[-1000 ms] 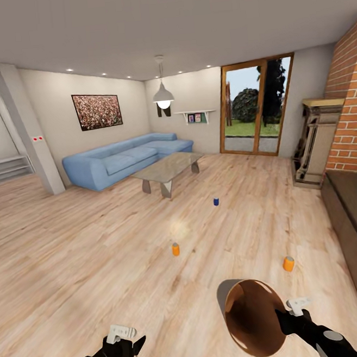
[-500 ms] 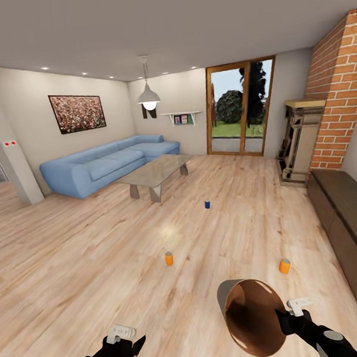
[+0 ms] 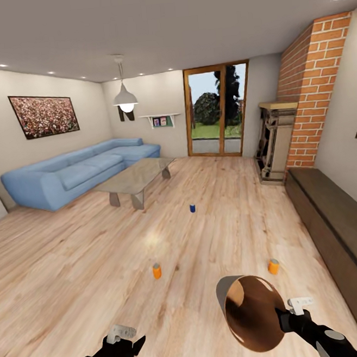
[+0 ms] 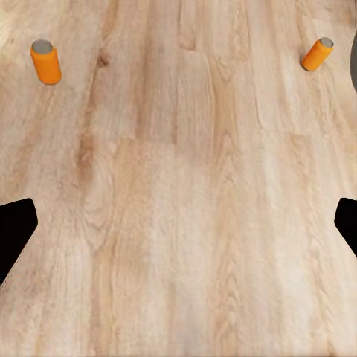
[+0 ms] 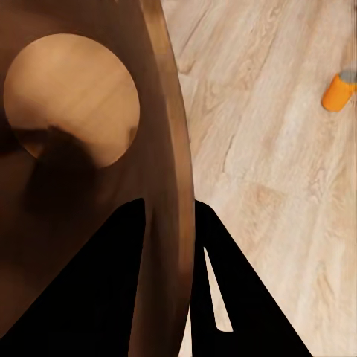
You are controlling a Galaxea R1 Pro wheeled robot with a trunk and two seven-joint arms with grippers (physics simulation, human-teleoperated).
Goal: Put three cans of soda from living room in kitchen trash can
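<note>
Rt hand (image 3: 283, 317) grips empty trash can (image 3: 251, 313) rim; left hand (image 3: 128, 341) spread, holding nothing.

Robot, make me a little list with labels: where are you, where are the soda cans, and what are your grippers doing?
room: living room with blue sofa and glass coffee table
orange cans: two, upright on the wood floor
blue can: one, upright, farther off
trash can: empty, tipped toward the camera
right gripper: shut on the trash can's rim
left gripper: open, holding nothing
</note>
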